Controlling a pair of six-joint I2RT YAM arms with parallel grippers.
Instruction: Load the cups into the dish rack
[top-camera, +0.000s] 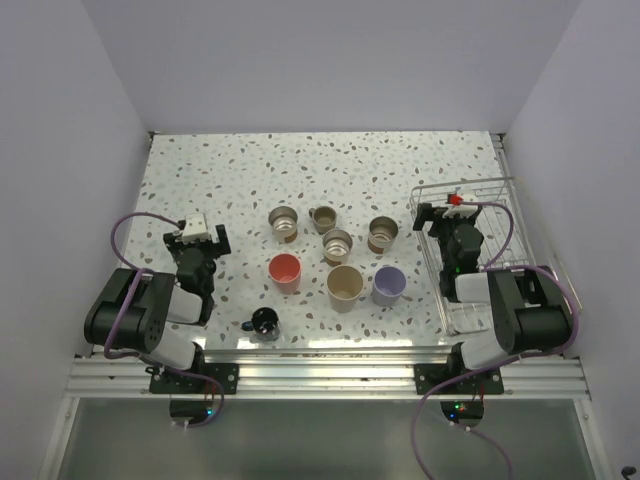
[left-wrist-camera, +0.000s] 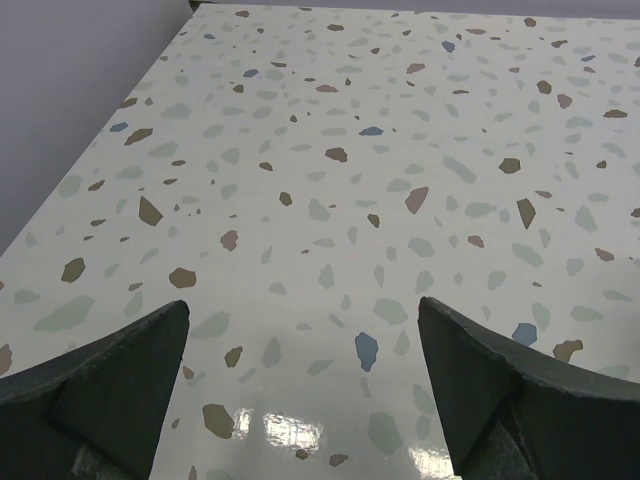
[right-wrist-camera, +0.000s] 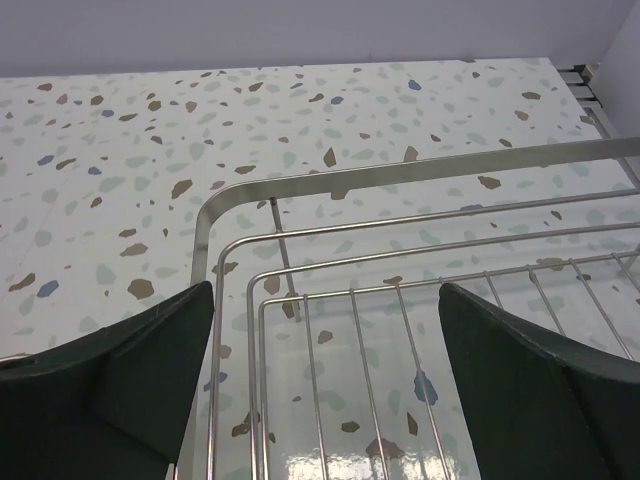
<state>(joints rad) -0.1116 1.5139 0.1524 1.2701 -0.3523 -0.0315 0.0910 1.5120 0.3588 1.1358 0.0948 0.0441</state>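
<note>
Several cups stand in the middle of the table in the top view: three steel ones (top-camera: 284, 224) (top-camera: 337, 245), a small tan mug (top-camera: 322, 219), a red one (top-camera: 285, 272), a beige one (top-camera: 344, 287), a lavender one (top-camera: 388, 285) and a small dark blue one (top-camera: 265, 322). The wire dish rack (top-camera: 494, 184) lies at the right and holds no cups. My left gripper (top-camera: 197, 240) is open and empty, left of the cups, over bare table (left-wrist-camera: 303, 330). My right gripper (top-camera: 447, 215) is open and empty above the rack's far left corner.
The rack's rounded corner rail (right-wrist-camera: 400, 172) and gridded bottom fill the right wrist view. White walls enclose the table on three sides. The dark blue cup stands close to the table's near edge, beside the left arm.
</note>
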